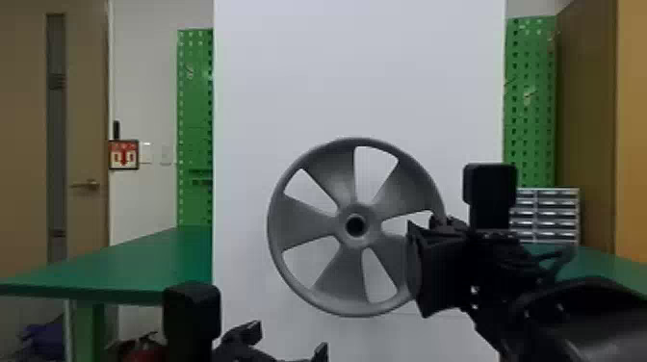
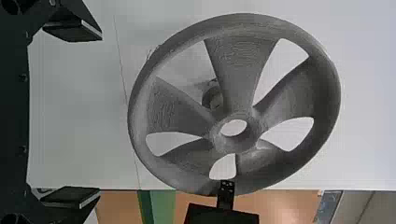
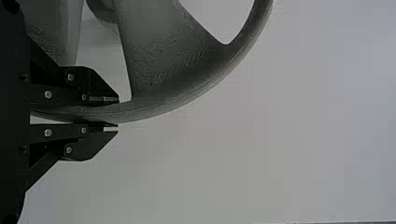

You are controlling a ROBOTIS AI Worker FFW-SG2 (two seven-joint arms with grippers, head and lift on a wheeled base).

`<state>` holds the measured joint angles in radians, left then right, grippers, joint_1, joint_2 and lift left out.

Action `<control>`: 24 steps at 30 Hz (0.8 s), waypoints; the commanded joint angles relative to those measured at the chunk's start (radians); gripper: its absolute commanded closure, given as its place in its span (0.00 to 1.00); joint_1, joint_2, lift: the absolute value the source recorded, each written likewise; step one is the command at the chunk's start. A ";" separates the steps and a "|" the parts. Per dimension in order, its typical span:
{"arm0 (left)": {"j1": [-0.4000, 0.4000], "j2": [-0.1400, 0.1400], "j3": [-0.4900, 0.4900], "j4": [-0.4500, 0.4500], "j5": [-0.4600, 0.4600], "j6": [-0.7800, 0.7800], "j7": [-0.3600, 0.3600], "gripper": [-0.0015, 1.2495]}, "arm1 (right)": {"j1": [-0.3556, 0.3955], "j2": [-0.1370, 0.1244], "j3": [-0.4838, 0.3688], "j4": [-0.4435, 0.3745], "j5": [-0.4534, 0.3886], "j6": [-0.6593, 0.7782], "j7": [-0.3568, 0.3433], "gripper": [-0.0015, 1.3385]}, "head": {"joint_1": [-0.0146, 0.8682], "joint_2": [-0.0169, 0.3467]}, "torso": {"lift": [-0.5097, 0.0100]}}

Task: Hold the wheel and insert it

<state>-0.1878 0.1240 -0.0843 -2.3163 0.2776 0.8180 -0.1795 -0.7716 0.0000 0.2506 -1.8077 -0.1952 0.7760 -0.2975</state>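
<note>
Extending behind white panel [image 1: 337, 72], green tabletop [image 1: 144, 260]

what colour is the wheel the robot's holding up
The wheel is plain grey all over, rim and spokes alike; it shows best in the head view.

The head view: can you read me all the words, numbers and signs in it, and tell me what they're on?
Red and white sign on the wall beside the door: its marks are too blurred to read.
Wheel: no words or numbers that I can make out.
Little drawers: no label that can be read.
So there is nothing I can quote.
</note>
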 commanded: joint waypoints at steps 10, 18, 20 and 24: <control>0.001 0.000 0.000 0.000 0.000 -0.002 0.000 0.09 | -0.021 0.001 0.006 0.059 0.014 -0.049 0.011 0.97 | 0.03 0.48 | 0.07; 0.001 0.000 0.000 0.000 0.000 -0.002 0.000 0.09 | -0.029 0.001 0.006 0.093 0.017 -0.066 0.014 0.97 | 0.03 0.48 | 0.07; -0.001 0.000 0.000 0.000 0.000 -0.002 0.000 0.09 | -0.032 0.001 0.006 0.100 0.019 -0.073 0.015 0.97 | 0.03 0.48 | 0.07; -0.001 0.000 0.000 0.000 0.000 -0.002 0.000 0.09 | -0.034 0.001 0.006 0.117 0.019 -0.084 0.023 0.97 | 0.03 0.48 | 0.07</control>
<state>-0.1885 0.1241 -0.0844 -2.3163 0.2776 0.8160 -0.1795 -0.8028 0.0000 0.2562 -1.7053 -0.1770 0.7014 -0.2792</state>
